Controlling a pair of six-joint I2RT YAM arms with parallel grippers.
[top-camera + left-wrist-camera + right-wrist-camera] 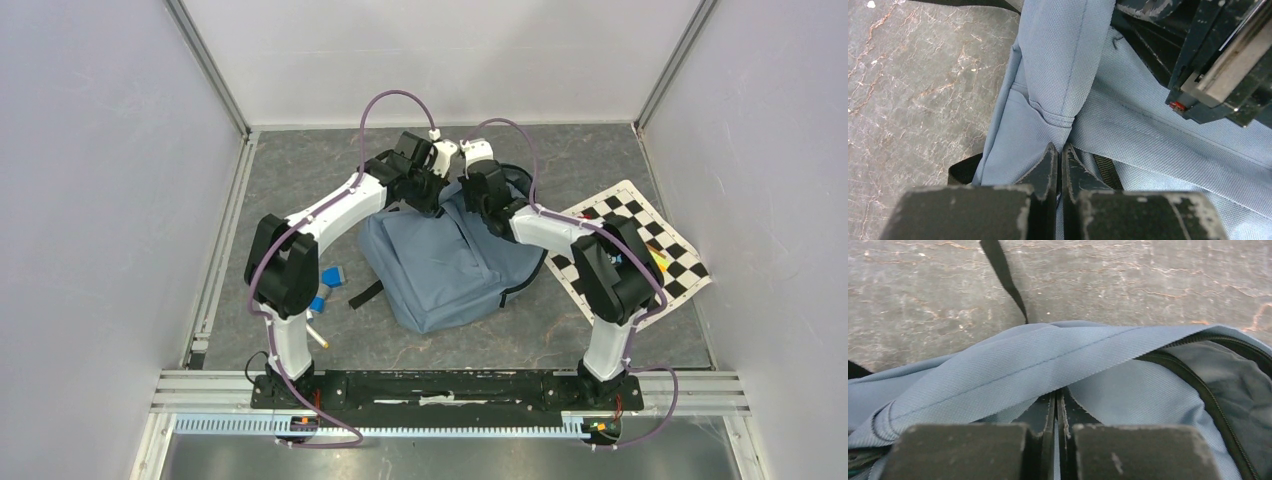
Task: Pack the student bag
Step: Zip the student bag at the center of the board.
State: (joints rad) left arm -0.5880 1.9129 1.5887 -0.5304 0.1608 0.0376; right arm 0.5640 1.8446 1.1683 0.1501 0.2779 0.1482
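The student bag point(440, 265) lies at the middle of the worktop point(300, 170). Both arms reach its far edge. The left fingers point(1052, 165) are pressed together, pinching grey-blue fabric — the right fingers point(1047, 412) likewise, the 2 clamped on a stitched fabric band.

Clutter on the grey surface point(300, 170)
Checkerboard sheet point(622, 208) toward the surface's right; two blue items point(332, 275) and a pale stick point(316, 335) toward its left.
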